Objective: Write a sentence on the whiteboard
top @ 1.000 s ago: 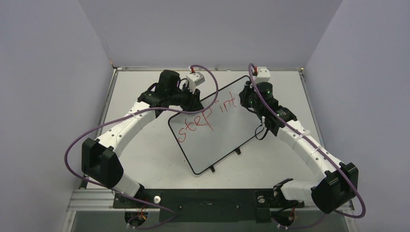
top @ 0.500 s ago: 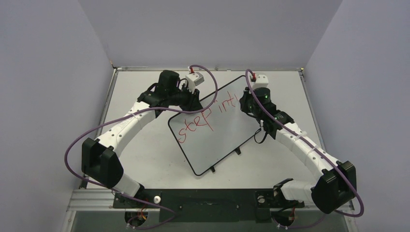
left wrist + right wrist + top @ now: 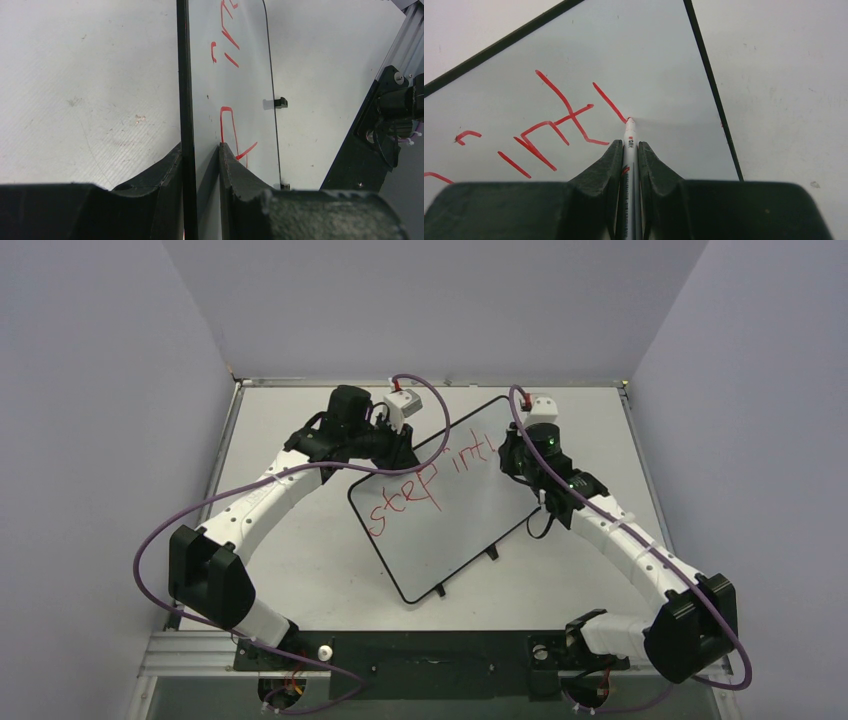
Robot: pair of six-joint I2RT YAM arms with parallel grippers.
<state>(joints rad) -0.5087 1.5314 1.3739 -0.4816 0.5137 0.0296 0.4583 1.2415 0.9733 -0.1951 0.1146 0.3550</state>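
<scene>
**Q:** What is entered as done on the whiteboard (image 3: pixel 450 502)?

**A:** "step" is read in red on the lower left of the board. "int" is read above it and to the right. One more slanted stroke is seen just after the "t". The sentence (image 3: pixel 428 480) is judged begun but well short of complete.

**Q:** Where is the board placed?

**A:** It is held tilted over the bench (image 3: pixel 290 550) between the two arms and turned diagonally, with its small black feet on the near-right long edge. The far-left edge is gripped by the left jaws. These are closed partway onto the thin black frame, one finger on either face of the board. That edge is lifted off the bench.

**Q:** And the writing side?

**A:** The right jaws are drawn almost fully together on a marker (image 3: pixel 629 134), which is held lengthwise between the fingers. Its red tip is set against the board at the lower end of the last stroke in the row. The tip is near the frame on that side but apart from it.

**Q:** What is noted as left?

**A:** The word begun as "int" is not yet finished, and nothing is written after it. Little blank surface is seen between the tip and the frame on the upper row. A fresh row lower on the board is therefore judged likely to be needed for whatever follows.
</scene>
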